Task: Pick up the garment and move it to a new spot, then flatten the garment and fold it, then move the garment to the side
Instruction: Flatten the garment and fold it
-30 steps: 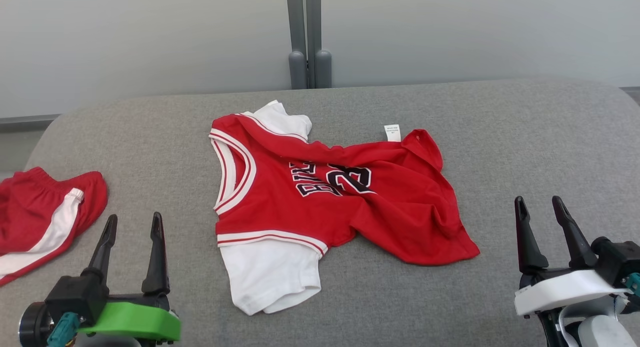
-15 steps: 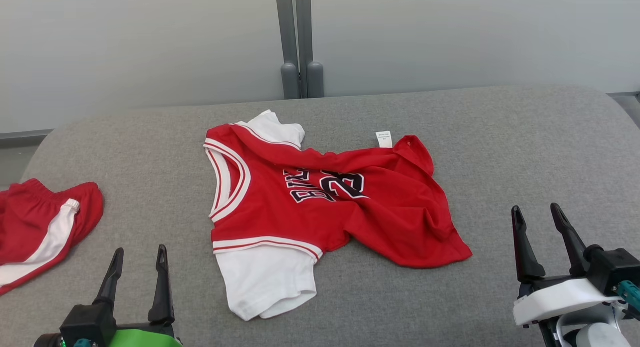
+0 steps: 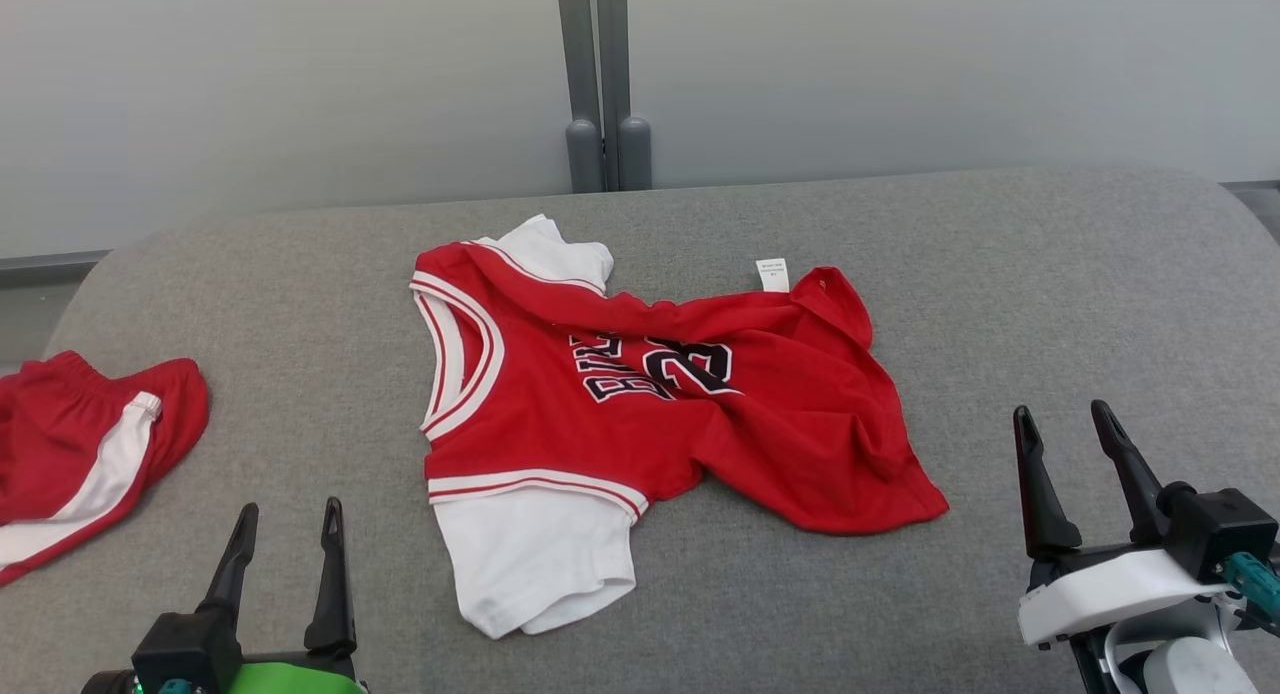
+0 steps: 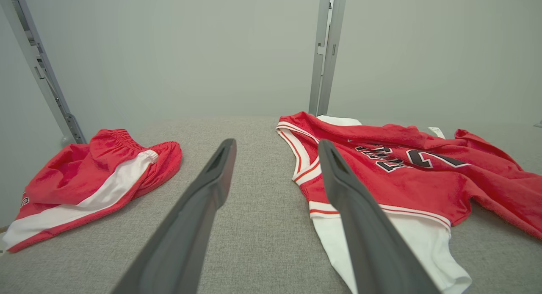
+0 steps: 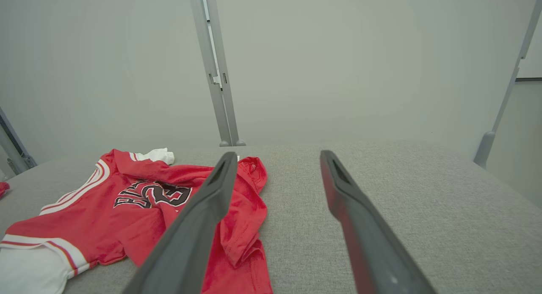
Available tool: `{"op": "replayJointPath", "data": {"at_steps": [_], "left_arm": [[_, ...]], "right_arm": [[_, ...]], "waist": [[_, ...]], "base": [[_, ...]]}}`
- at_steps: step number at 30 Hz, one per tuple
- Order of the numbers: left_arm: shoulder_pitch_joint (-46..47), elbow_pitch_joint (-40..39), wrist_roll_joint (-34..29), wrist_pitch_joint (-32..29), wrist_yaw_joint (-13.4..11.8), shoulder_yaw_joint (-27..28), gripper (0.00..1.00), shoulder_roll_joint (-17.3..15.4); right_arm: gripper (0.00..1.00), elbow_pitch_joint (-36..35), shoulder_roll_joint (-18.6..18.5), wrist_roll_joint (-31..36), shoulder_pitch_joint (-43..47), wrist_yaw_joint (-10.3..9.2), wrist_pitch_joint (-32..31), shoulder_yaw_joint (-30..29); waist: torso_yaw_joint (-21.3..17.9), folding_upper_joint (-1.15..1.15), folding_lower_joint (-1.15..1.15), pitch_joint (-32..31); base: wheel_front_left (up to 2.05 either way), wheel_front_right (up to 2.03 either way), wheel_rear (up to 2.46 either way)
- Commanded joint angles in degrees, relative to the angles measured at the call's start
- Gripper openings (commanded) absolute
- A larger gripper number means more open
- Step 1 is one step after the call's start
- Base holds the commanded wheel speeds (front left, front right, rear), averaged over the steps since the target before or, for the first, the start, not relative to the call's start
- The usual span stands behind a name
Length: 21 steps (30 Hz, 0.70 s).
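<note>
The garment [image 3: 640, 414] is a red basketball jersey with white sleeves and dark lettering, lying rumpled in the middle of the grey padded table [image 3: 1050, 274]. A white label sticks out at its far edge. The jersey also appears in the left wrist view [image 4: 402, 171] and the right wrist view [image 5: 127, 209]. My left gripper [image 3: 290, 519] stands open at the lower left, short of the jersey, with nothing between its fingers. At the lower right, my right gripper [image 3: 1060, 422] is open and empty, to the right of the jersey's hem.
Red shorts [image 3: 80, 454] with a white side stripe lie at the table's left edge, also in the left wrist view [image 4: 93, 179]. A pale wall with a grey upright post [image 3: 600, 84] stands behind the table. Bare grey surface lies right of the jersey.
The left gripper sits lower in the head view than a second ago. The whole picture has shifted slightly, so the camera moved. The jersey lies as before.
</note>
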<state>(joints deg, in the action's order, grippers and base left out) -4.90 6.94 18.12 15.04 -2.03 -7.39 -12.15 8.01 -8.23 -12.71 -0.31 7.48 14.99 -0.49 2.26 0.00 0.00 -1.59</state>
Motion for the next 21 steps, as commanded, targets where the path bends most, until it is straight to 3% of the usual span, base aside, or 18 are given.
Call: {"op": "replayJointPath", "data": {"at_steps": [1,6,10,21], "left_arm": [[0.3,0.5,-0.4,0.2,0.5,0.4,1.00,0.1],[0.6,3.2,0.1,-1.0,1.6,-0.8,1.00,0.2],[1.3,5.1,1.7,-6.8,3.2,-2.6,1.00,0.2],[3.8,2.4,11.9,-27.0,6.7,-5.3,1.00,2.1]], "right_arm": [[1.00,0.3,-0.3,0.0,-0.5,0.02,0.3,0.2],[1.00,2.2,-1.0,0.0,-0.7,0.02,0.2,0.4],[1.00,5.8,-1.6,-0.7,-2.0,0.02,-2.1,0.3],[1.00,14.9,-4.6,-8.6,-10.4,0.02,-20.0,7.1]], "waist": [[0.0,0.00,0.00,0.0],[0.1,0.00,0.00,0.0],[0.4,0.00,0.00,0.7],[1.8,0.00,0.00,6.3]], "base": [[0.00,0.00,0.00],[0.00,0.00,0.00],[0.00,0.00,0.00],[0.00,0.00,0.00]]}}
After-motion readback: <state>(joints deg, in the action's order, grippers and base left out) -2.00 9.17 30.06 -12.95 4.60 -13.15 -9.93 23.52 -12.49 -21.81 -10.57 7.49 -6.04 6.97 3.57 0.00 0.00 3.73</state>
